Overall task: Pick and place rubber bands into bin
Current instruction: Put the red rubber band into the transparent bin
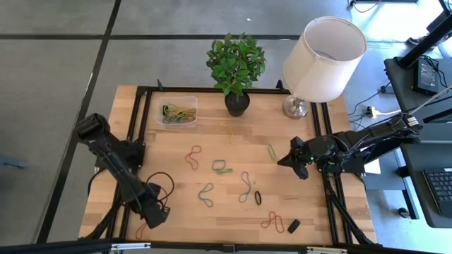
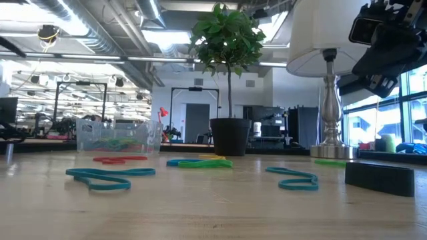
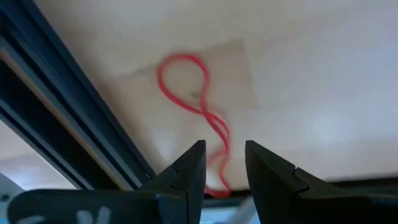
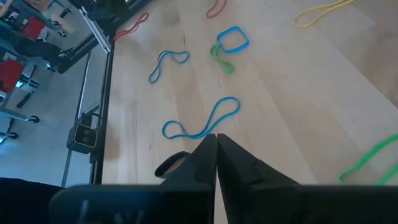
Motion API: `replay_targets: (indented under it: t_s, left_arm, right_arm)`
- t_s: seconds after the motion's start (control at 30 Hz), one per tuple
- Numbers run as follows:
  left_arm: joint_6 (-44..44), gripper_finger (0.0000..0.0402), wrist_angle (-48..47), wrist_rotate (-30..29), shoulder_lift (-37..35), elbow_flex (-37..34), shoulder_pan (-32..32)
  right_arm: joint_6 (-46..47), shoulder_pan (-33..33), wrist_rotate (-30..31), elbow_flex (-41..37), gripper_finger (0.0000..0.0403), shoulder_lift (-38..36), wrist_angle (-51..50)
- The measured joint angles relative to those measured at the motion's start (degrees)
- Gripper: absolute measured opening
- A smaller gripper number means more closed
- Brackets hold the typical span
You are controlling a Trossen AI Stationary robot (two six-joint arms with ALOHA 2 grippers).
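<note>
L gripper: fingers parted, red rubber band seen just ahead, ungripped. R gripper: fingers pressed together, empty; blue band located just beyond tips

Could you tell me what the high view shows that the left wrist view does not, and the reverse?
Only the high view shows the bin with bands inside, the plant, the lamp, most loose bands, and the right gripper above the table's right side. Only the left wrist view shows the left gripper open, directly over a band. Both share that red band at the table's front left edge, partly hidden under the arm in the high view.
</note>
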Motion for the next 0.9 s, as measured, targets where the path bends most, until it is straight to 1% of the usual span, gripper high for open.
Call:
replay_targets:
  t_s: [0.3, 0.47, 0.6, 0.67, 0.77, 0.8, 0.9]
  left_arm:
    - [1.2, 0.0106, 2.5, 0.5, 5.5, -0.1, -3.2]
    - [1.1, 0.0106, 6.4, 0.7, 9.6, 0.1, -4.0]
    - [3.0, 0.0100, 10.6, 3.2, 12.3, 0.2, -3.9]
    - [3.6, 0.0082, 11.6, 4.0, 12.8, 0.3, -3.9]
    - [4.3, 0.0026, 12.2, 3.7, 12.6, 0.2, -3.1]
    - [5.0, 0.0014, 12.3, 3.3, 12.1, 0.2, -2.7]
    - [7.9, 0.0004, 12.0, 0.9, 10.4, 0.1, -1.2]
  right_arm:
    - [0.2, 0.0, 0.1, 0.0, 0.0016, 0.0, 0.0]
    - [0.2, 0.0, 0.1, 0.0, 0.0016, 0.0, 0.0]
    - [0.1, 0.0, 0.1, 0.0, 0.0016, 0.0, 0.0]
    - [0.1, 0.0, 0.2, 0.0, 0.0016, 0.0, 0.0]
    - [0.2, 0.0, 0.2, 0.0, 0.0017, 0.0, 0.0]
    - [0.2, 0.0, 0.2, 0.0, 0.0017, 0.0, 0.1]
    - [0.2, 0.0, 0.2, 0.0, 0.0017, 0.0, 0.1]
